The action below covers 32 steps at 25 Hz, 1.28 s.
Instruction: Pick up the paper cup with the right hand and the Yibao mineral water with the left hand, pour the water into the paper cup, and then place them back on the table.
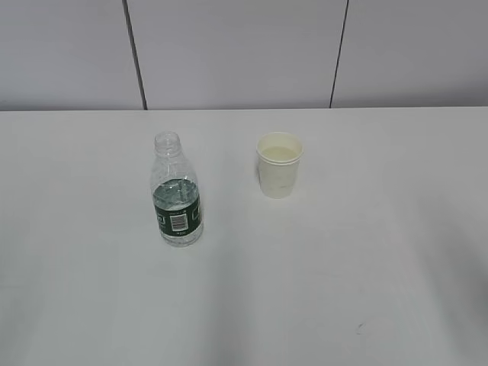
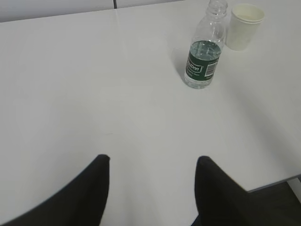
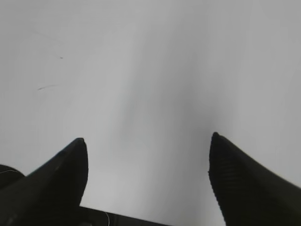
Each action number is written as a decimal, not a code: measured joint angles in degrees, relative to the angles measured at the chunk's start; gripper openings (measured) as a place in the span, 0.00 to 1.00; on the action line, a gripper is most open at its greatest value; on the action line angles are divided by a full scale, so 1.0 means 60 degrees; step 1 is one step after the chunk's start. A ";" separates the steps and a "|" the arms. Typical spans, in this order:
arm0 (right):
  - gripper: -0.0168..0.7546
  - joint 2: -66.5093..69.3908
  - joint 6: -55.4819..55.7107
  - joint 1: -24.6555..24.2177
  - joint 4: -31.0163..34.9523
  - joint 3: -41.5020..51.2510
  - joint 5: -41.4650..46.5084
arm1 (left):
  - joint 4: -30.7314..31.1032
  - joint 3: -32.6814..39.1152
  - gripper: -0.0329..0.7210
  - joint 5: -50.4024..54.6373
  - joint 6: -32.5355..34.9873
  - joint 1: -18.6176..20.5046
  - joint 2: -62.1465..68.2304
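The Yibao mineral water bottle (image 1: 177, 194) stands upright and uncapped on the white table (image 1: 343, 274), left of centre, holding some water. It also shows in the left wrist view (image 2: 203, 52). The paper cup (image 1: 279, 164) stands upright to its right, with liquid inside, and shows in the left wrist view (image 2: 243, 26) behind the bottle. My left gripper (image 2: 153, 160) is open and empty, well short of the bottle. My right gripper (image 3: 148, 141) is open and empty over bare table. Neither arm shows in the exterior view.
A grey panelled wall (image 1: 244, 53) runs behind the table. The table's near edge (image 2: 275, 181) shows at the lower right of the left wrist view. Small dark marks (image 3: 47, 87) lie on the tabletop in the right wrist view.
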 joint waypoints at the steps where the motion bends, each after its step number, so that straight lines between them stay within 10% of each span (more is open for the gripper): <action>1: 0.79 -0.0489 0.0000 0.0000 0.0000 0.0082 0.0261 | 0.0000 0.0000 0.54 0.0000 0.0000 0.0000 0.0000; 20: 0.79 -0.6879 0.0163 0.0000 0.0321 0.0160 0.1033 | 0.0000 0.0000 0.54 0.0000 0.0000 0.0000 0.0000; 32: 0.79 -0.7107 0.0654 0.0000 0.0283 -0.0274 0.2298 | -0.0012 0.0006 0.54 -0.0010 0.0000 0.0000 0.0000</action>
